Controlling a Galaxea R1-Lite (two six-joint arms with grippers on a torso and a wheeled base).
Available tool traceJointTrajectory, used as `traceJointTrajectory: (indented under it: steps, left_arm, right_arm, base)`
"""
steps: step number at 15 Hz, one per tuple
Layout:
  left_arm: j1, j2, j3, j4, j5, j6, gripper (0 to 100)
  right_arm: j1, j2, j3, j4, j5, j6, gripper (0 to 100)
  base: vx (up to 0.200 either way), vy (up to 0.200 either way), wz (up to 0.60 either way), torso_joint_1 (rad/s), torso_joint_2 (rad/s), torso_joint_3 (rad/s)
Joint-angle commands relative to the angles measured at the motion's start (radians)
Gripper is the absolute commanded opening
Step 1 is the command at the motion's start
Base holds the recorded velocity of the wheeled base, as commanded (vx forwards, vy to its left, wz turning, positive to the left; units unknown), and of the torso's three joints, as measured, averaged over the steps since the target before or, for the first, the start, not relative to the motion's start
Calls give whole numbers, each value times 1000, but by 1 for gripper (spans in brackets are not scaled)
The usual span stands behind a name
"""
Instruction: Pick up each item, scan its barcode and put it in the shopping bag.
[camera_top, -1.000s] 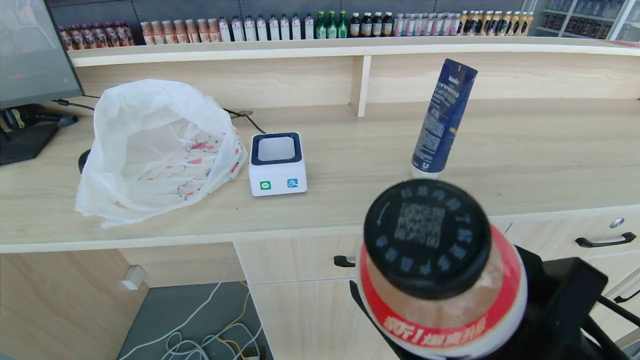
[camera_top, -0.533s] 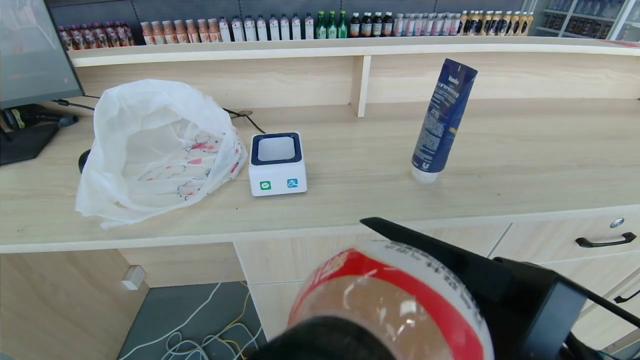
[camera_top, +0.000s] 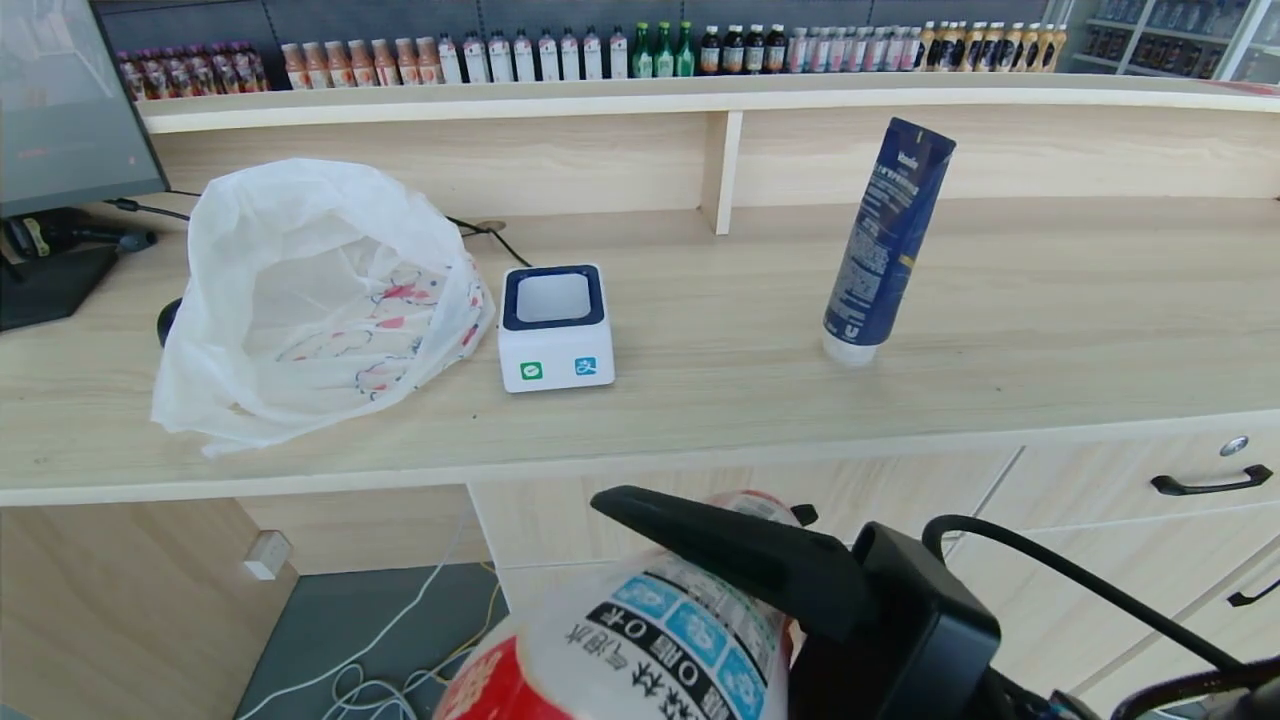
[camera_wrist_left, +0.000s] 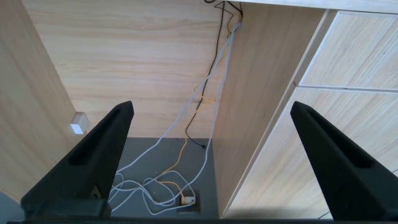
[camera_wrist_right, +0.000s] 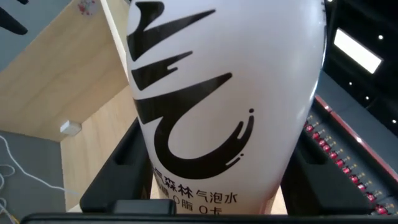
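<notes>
My right gripper (camera_top: 690, 590) is shut on a drink bottle (camera_top: 640, 640) with a white and red label, held low in front of the counter and lying tilted on its side. In the right wrist view the bottle (camera_wrist_right: 224, 106) sits between the black fingers (camera_wrist_right: 124, 168). A white cube scanner (camera_top: 555, 325) with a dark-rimmed top window stands on the counter. Left of it lies the open white shopping bag (camera_top: 310, 300). A dark blue tube (camera_top: 885, 240) stands on its cap at the right. My left gripper (camera_wrist_left: 211, 162) is open below the counter, above floor cables.
The wooden counter (camera_top: 700, 400) has a raised back shelf (camera_top: 640, 95) lined with drink bottles. A monitor (camera_top: 70, 100) and a handheld device stand at the far left. Drawers with black handles (camera_top: 1210, 483) lie under the counter on the right.
The right gripper has turned the bottle from cap-toward-camera to lying sideways, and carried it left and lower. Bag, scanner and tube have not moved.
</notes>
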Motion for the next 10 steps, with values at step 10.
traceJointTrajectory:
  steps: [10]
  left_arm:
    - [0,0,0,0,0,-1,100]
  right_arm:
    - [29,13,-4,-2,71,-182,0]
  base:
    - [0,0,0,0,0,0]
